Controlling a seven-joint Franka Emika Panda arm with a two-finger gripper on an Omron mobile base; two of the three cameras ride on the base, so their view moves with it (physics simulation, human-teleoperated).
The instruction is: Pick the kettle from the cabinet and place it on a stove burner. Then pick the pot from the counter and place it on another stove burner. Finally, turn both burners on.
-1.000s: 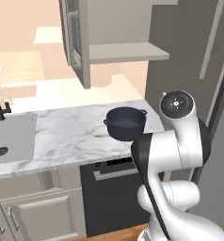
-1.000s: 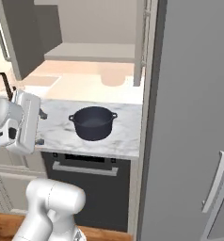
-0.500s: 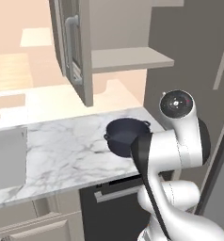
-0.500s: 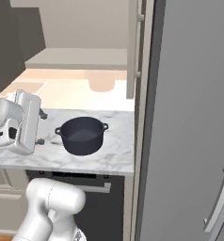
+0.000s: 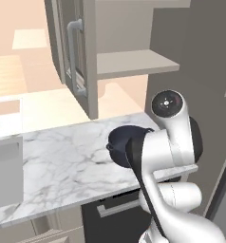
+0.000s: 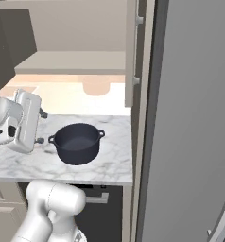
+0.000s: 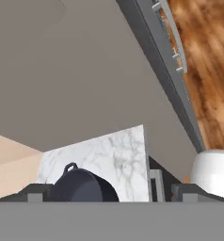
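Nearest the base, the white arm folds back on itself in front of the counter (image 6: 109, 160), and its gripper (image 6: 40, 127) sits at the left of the right base view, above the marble and beside the pot (image 6: 77, 143). The jaws stand wide apart and hold nothing.

The pot rests on the marble near the counter's right end, close to the tall grey panel. It is broad, dark and open-topped, with a small loop handle on each side. It looks rigid and fairly heavy for its size, and the smooth round wall would likely slip between two narrow fingers. A loop handle or the rim, one finger inside and one outside, seems the surer place to pinch. From the hand camera one loop (image 7: 70, 166) shows clearly above the rim.

Above and behind, the cabinet (image 5: 134, 64) hangs with its door (image 5: 72, 57) swung open and a bare shelf showing. The kettle cannot be made out on the visible part of that shelf.
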